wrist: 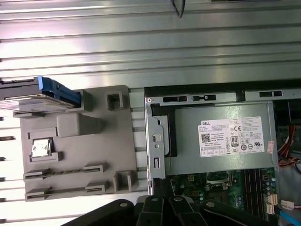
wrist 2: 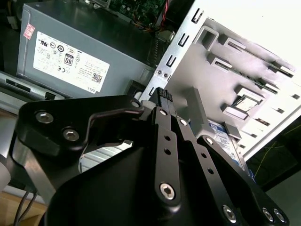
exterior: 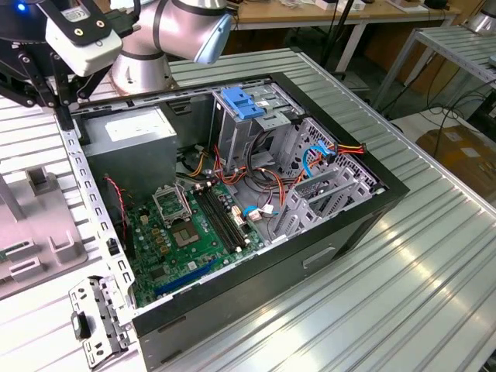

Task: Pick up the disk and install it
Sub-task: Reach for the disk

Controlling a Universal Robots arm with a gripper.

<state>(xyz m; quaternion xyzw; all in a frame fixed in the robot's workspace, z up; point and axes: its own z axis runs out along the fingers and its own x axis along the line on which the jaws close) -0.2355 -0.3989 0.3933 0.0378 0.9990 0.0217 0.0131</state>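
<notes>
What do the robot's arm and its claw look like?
The arm is made of rounded silver-grey metal segments, with a light-blue cap on one joint. A white box with black fittings sits near its wrist. The claw is matte black, built from flat angular links joined by silver screws.

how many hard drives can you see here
1: the disk sits at one end of the grey fixture, outside the open computer case. The drive cage could hide another.
</notes>
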